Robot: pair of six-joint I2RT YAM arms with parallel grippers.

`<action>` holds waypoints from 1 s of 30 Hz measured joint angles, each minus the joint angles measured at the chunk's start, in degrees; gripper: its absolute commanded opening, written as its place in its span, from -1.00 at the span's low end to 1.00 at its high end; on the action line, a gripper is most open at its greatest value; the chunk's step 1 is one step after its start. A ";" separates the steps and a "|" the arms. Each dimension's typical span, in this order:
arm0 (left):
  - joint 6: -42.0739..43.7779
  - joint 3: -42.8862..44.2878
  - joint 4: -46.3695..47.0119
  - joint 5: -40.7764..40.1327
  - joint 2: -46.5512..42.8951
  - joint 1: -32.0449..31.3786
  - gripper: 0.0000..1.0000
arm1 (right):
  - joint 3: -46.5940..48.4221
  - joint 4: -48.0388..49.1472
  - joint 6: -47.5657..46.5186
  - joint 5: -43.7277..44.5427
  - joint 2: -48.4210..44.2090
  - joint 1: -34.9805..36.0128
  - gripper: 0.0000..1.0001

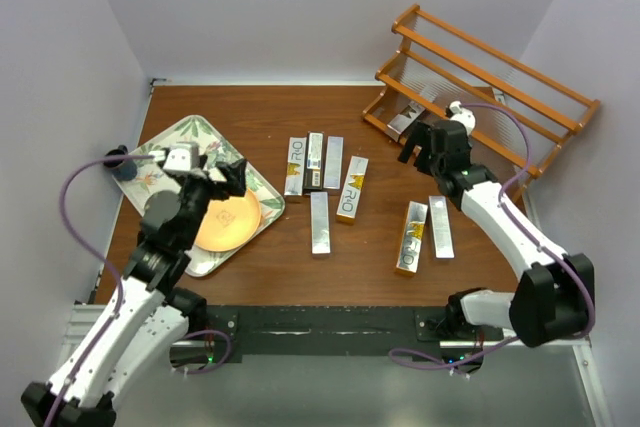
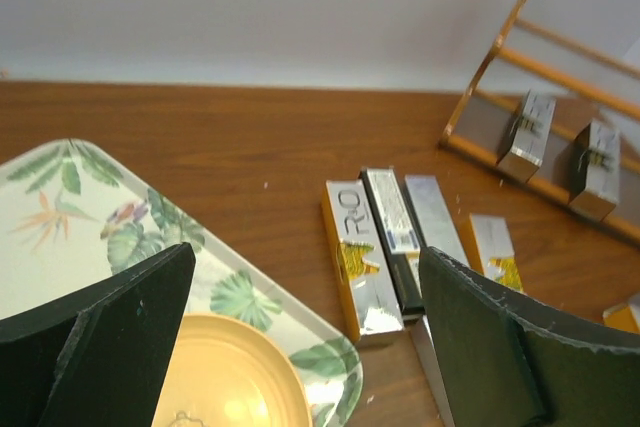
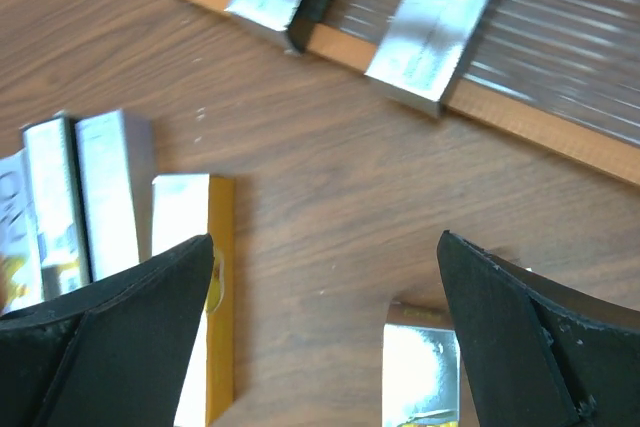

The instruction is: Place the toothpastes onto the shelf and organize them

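Toothpastes [image 1: 319,222] mostly loose on counter [image 1: 250,112], two on shelf [image 1: 490,77].
Two cartons [image 1: 405,119] sit side by side on the shelf's lowest tier; seven lie flat mid-counter, five clustered, two nearer the right arm. Right pincer [image 1: 415,157] spread, empty, just beside the shelved pair. Left pincer [image 1: 225,175] spread, empty, above leaf-print tray [image 1: 170,137] and yellow plate [image 1: 228,225].

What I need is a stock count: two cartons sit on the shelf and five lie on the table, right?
Not quite. Seven cartons lie on the table, not five: the top view shows five in the middle and two further right. Two on the shelf is correct.
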 measured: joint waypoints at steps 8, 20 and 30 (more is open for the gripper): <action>-0.15 4.42 -5.77 1.51 14.29 0.22 1.00 | -1.62 3.04 -2.54 -7.04 -1.95 5.73 0.97; -3.85 30.73 -14.95 5.81 43.56 0.07 1.00 | -6.58 4.96 -2.36 -3.54 0.17 12.09 0.97; -6.56 54.12 -25.35 1.90 70.99 -5.16 0.91 | -9.46 5.35 -3.23 -0.92 -3.28 12.11 0.97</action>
